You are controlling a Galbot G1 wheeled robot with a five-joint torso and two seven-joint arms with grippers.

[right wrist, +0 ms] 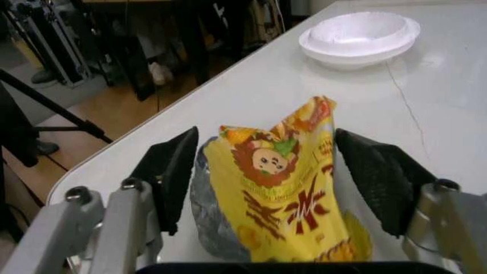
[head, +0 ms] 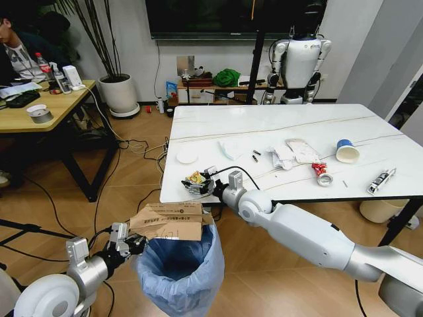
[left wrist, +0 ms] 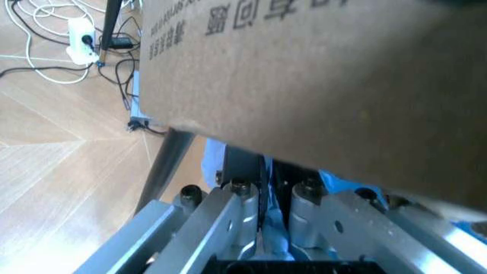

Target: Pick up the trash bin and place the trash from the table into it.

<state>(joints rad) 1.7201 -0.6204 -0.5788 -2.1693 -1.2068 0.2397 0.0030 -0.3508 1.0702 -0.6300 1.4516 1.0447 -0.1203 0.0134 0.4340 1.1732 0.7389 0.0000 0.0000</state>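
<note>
Open fingers around yellow wrapper

The left gripper holds the rim of the trash bin, just below the near corner of the table, with flattened cardboard lying across the bin's mouth. The right gripper sits at that corner around a yellow snack wrapper. Farther along the table lie crumpled papers, a paper cup and a crushed red can.

Wooden desk — potted plant beside
</note>
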